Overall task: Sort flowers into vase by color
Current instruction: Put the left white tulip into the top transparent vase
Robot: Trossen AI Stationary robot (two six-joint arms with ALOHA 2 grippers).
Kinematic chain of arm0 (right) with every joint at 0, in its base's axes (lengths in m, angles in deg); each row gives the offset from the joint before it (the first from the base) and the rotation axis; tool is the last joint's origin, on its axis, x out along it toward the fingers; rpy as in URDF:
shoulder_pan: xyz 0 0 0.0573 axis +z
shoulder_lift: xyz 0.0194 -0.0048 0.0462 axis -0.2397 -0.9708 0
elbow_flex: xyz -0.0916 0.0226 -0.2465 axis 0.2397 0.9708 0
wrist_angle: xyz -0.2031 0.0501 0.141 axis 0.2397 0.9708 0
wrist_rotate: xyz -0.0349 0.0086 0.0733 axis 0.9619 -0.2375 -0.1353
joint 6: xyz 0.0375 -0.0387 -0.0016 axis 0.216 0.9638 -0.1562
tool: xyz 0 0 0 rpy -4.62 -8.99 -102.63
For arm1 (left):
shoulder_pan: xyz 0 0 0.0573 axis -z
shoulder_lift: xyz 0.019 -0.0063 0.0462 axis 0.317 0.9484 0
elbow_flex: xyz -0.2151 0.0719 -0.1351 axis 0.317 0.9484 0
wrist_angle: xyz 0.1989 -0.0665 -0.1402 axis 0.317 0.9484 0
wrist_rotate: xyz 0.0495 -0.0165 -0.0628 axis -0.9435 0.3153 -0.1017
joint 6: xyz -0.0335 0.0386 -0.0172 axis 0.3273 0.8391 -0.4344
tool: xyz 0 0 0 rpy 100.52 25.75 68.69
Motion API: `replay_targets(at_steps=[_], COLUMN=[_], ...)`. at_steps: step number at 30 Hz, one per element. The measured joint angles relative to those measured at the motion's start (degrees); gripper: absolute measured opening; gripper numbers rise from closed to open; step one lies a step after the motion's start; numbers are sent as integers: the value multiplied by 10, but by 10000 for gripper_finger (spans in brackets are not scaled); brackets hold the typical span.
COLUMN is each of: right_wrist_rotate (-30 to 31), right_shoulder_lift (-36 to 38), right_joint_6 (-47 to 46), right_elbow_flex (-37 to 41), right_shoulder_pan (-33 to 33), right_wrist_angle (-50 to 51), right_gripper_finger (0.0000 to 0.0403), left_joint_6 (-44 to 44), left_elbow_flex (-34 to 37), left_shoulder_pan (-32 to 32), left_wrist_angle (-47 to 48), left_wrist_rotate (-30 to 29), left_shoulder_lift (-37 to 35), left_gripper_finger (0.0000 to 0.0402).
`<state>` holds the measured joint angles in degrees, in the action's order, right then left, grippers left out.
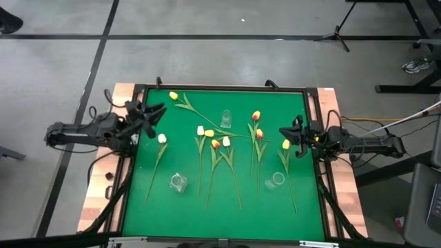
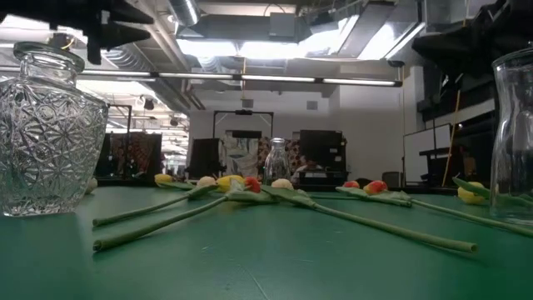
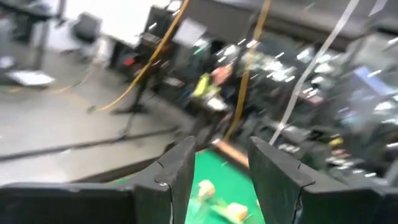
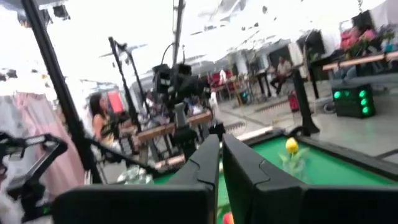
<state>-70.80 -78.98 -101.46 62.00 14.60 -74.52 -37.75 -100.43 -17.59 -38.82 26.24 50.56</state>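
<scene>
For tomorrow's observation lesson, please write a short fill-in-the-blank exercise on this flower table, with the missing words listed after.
1. The flowers lie on a mat coloured ____.
2. The number of glass vases standing on the mat is ____.
3. The left gripper has its fingers ____.
4. The right gripper hovers near a flower whose head is ____.

Missing words: green; three; open; yellow

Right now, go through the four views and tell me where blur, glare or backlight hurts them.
High view: evenly lit and sharp, the flowers clear on the green mat. Low view: bright ceiling lights wash out the top, and the near cut-glass vase glints. Left wrist view: heavy motion blur, the left gripper open. Right wrist view: blown-out ceiling, smeared background, the right gripper nearly closed.
</scene>
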Motion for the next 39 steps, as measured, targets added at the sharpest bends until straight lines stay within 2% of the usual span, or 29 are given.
replay_targets(at_steps=[4, 9, 12, 15, 19, 21, 29, 31, 34, 39], right_wrist_rotate=[19, 19, 19, 19, 26, 37, 59, 59, 58, 32], right_shoulder_lift=[0, 0, 0, 0, 0, 0, 0, 0, 0, 0], right_joint_6=[0, 15, 15, 15, 15, 15, 15, 13, 10, 9], right_elbow_flex=[0, 0, 0, 0, 0, 0, 0, 0, 0, 0], right_shoulder_pan=[0, 0, 0, 0, 0, 0, 0, 0, 0, 0], right_wrist_angle=[-10, -17, -26, -27, -25, -25, 1, 11, 21, 21], right_gripper_finger=[21, 21, 21, 21, 21, 21, 22, 28, 51, 107], left_joint_6=[-22, -101, -171, -259, -342, -369, -496, -514, -549, -590], left_elbow_flex=[-83, -183, -235, -270, -275, -275, -270, -254, -219, -178], left_shoulder_pan=[-1, -14, -29, -43, -45, -44, -45, -45, -34, -2], left_wrist_angle=[101, 300, 421, 505, 563, 594, 691, 697, 674, 631], left_wrist_rotate=[-22, -21, 11, 74, 180, 215, 222, 246, 285, 313], left_shoulder_lift=[84, 179, 228, 266, 297, 308, 317, 318, 318, 325], left_gripper_finger=[145, 145, 145, 145, 145, 145, 145, 145, 145, 145])
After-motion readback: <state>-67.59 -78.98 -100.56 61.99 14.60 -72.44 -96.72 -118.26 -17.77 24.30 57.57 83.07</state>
